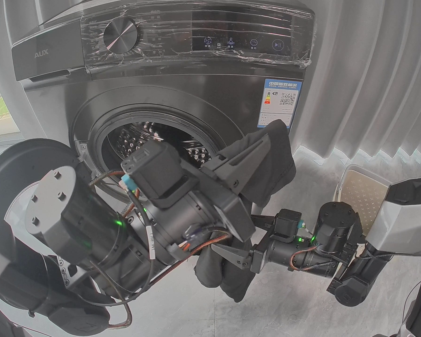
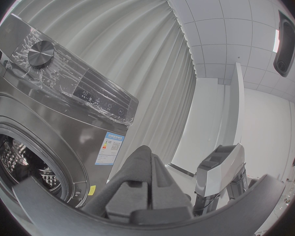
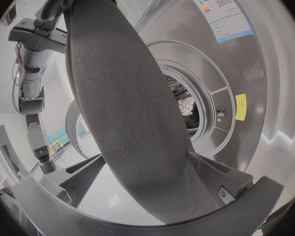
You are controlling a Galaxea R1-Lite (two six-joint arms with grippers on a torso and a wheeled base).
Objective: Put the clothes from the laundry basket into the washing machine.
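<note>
1. Left hand [image 2: 151, 163] is clamped on the dark garment [image 1: 278, 164], held high just right of the washing machine [image 1: 173, 94] drum mouth, probably so it clears the rim.
2. Right hand [image 3: 147, 167] sits below it, spread wide around the hanging tail, likely to gather it.

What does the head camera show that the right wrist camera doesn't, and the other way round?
Head view only: the dial and the basket. Right wrist view only: the yellow sticker. Both: the dark garment hanging from the left pincer, the drum and the blue label.
</note>
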